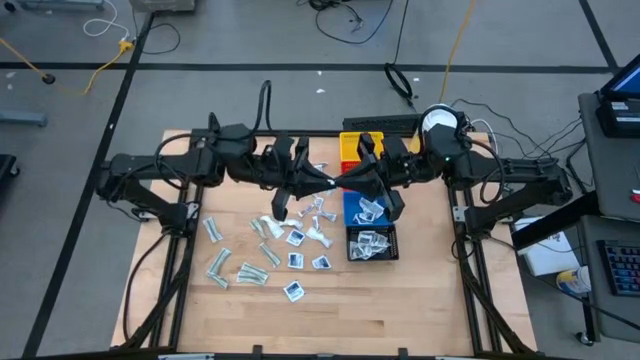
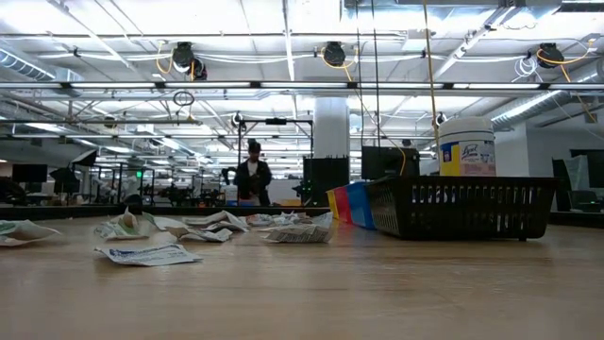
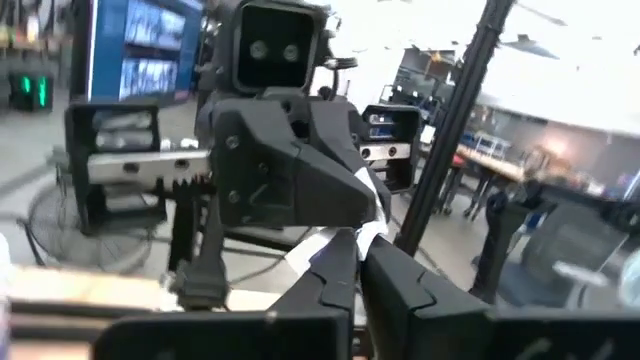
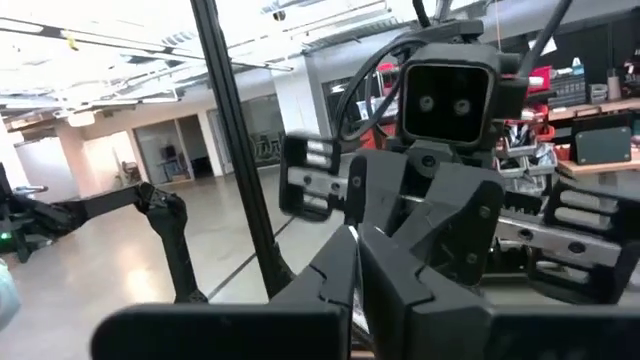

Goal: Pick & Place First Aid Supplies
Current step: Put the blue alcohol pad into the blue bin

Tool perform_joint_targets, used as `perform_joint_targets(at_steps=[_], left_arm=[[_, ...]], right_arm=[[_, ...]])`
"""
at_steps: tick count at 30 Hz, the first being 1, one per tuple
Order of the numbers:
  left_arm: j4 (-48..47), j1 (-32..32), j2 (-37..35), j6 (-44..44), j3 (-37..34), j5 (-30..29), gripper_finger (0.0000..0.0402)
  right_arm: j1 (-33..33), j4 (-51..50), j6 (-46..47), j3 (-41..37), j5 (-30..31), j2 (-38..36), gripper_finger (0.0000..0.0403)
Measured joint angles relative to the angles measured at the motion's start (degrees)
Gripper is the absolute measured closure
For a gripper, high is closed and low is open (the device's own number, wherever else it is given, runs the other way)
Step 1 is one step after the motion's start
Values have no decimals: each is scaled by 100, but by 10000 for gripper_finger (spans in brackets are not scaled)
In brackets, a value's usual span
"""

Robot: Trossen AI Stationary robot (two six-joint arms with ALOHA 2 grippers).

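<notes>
High view: left gripper & right gripper tip-to-tip mid-air over table centre | both jaws closed, pinching same white packet | risk: both pull → tear, or early release → drops short of black bin | packet thin, crumpled, floppy | other packets loose on table.

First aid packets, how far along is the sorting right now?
Partly done: several packets already lie in the black bin. In hand: the left gripper and right gripper meet mid-air, both shut on one white packet, apparently a handover. Left: many loose packets on the table.
</notes>
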Motion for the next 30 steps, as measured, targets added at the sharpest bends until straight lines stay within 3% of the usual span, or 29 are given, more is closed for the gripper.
perform_joint_targets(at_steps=[4,11,18,24,30], left_arm=[[-387,105,-135,-354,-3,320,327],[-1571,165,-509,-399,-1,465,221],[-1624,197,-649,-400,6,509,179],[-1747,198,-625,-459,1,624,177],[-1855,192,-625,-558,1,811,176]], right_arm=[[-163,-994,-96,146,-77,-136,401],[-481,-4403,-958,1591,203,168,402],[-887,-7275,-1672,2666,823,823,402],[-1059,-8029,-1837,2718,1010,1235,403],[-1045,-7580,-1791,1451,1315,1239,403]])
